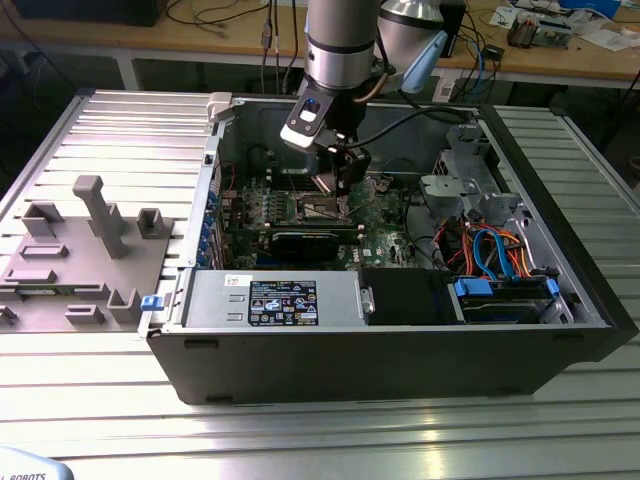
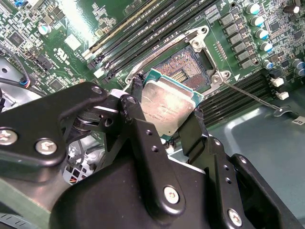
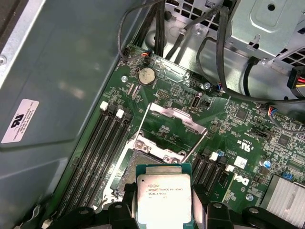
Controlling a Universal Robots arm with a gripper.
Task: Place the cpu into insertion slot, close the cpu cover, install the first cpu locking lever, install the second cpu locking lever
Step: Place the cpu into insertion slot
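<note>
Gripper (image 2: 162, 114) pinching chip (image 2: 167, 106) by two opposite edges; chip hangs just above socket (image 2: 185, 64) mid-board, not seated; cover (image 3: 178, 116) stands open. Risks: skewed descent may bend socket contacts; mismatched corner would jam; thin-edge grip may slip.

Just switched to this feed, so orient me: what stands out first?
The cpu, gripped in the tool, hangs tilted over the open insertion slot on the green motherboard. The cpu cover is flipped open beside the slot, inside the open computer case.
</note>
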